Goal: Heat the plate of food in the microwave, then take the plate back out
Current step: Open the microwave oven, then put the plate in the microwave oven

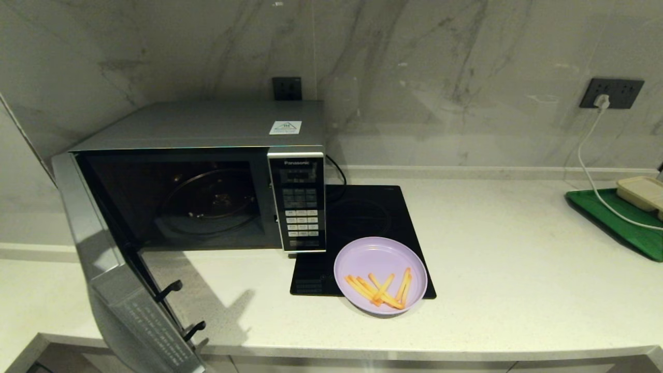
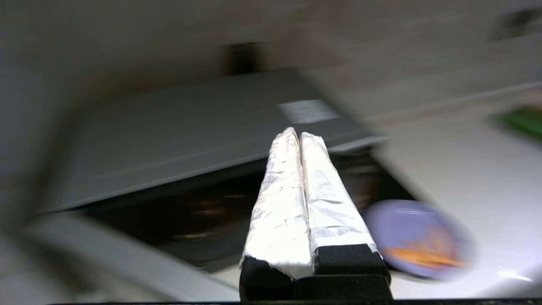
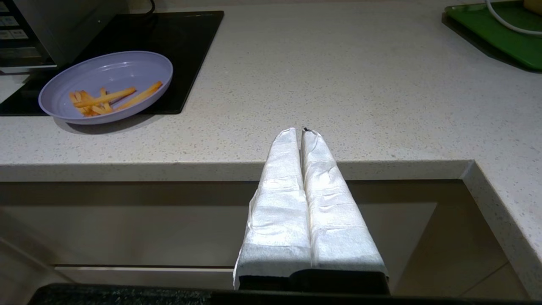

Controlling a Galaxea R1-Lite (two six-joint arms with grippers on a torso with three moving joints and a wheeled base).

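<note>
The lilac plate (image 1: 380, 274) with several orange fries rests on the black hob's front edge, just right of the microwave (image 1: 207, 176). The microwave's door (image 1: 124, 290) hangs wide open to the left, showing the glass turntable inside. Neither arm shows in the head view. My left gripper (image 2: 298, 134) is shut and empty, hovering high in front of the microwave's top, with the plate (image 2: 417, 239) off to one side. My right gripper (image 3: 301, 131) is shut and empty, low in front of the counter edge, well apart from the plate (image 3: 106, 87).
A black induction hob (image 1: 362, 228) lies beside the microwave. A green tray (image 1: 616, 220) with a beige lidded box (image 1: 642, 192) and a white cable sits at the far right. The counter's front edge (image 3: 237, 169) runs before the right gripper.
</note>
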